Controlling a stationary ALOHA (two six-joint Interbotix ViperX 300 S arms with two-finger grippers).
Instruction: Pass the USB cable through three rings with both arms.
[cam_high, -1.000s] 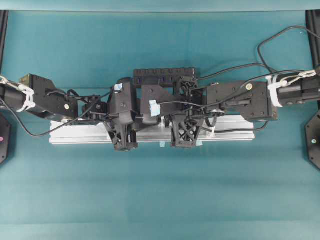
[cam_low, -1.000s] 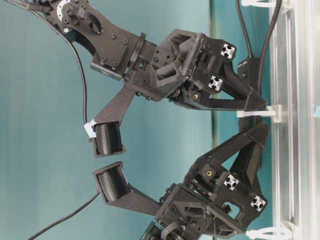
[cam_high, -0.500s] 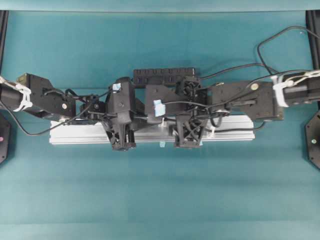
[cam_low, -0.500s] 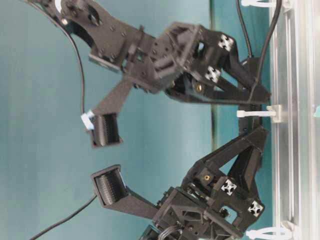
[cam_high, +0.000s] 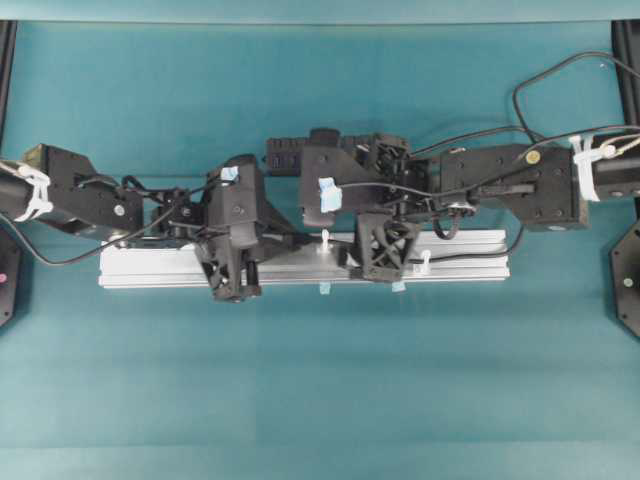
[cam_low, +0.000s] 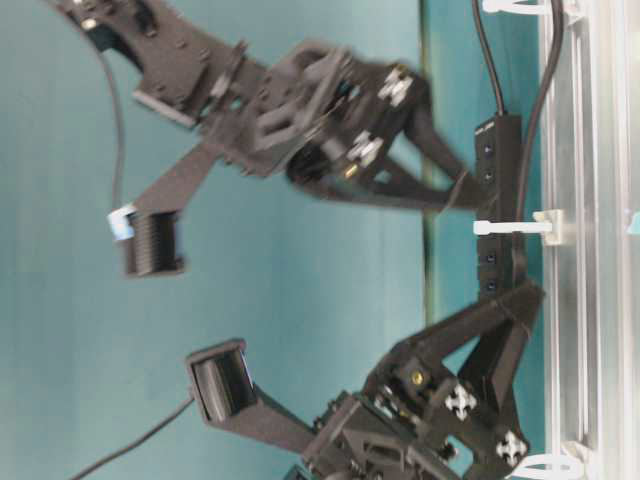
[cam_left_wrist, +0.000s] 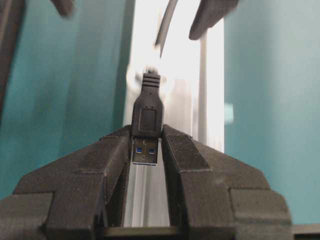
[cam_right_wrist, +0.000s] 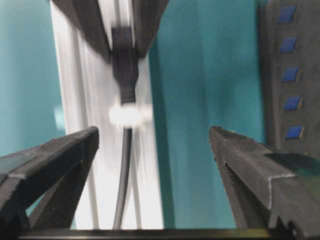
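The left black lattice-framed gripper (cam_left_wrist: 146, 150) is clamping the small black rectangular plug of the thin black USB cable (cam_left_wrist: 147, 114) between its two ribbed fingers (cam_left_wrist: 181, 150), with the blue-lined metal end of the plug facing the left wrist camera and the cable running away over the long silver aluminium rail (cam_high: 470, 262). The right black lattice-framed gripper (cam_right_wrist: 154, 145) is standing with its jaws spread wide apart and nothing between them. In the right wrist view the cable is passing through a small translucent white plastic ring (cam_right_wrist: 129, 116), though blur is making the exact fit uncertain. In the overhead view this middle ring (cam_high: 323, 240) is standing upright on the rail between both grippers, and another ring (cam_high: 425, 263) is standing further right. A black multi-port hub (cam_low: 497, 190) is lying beside the rail.
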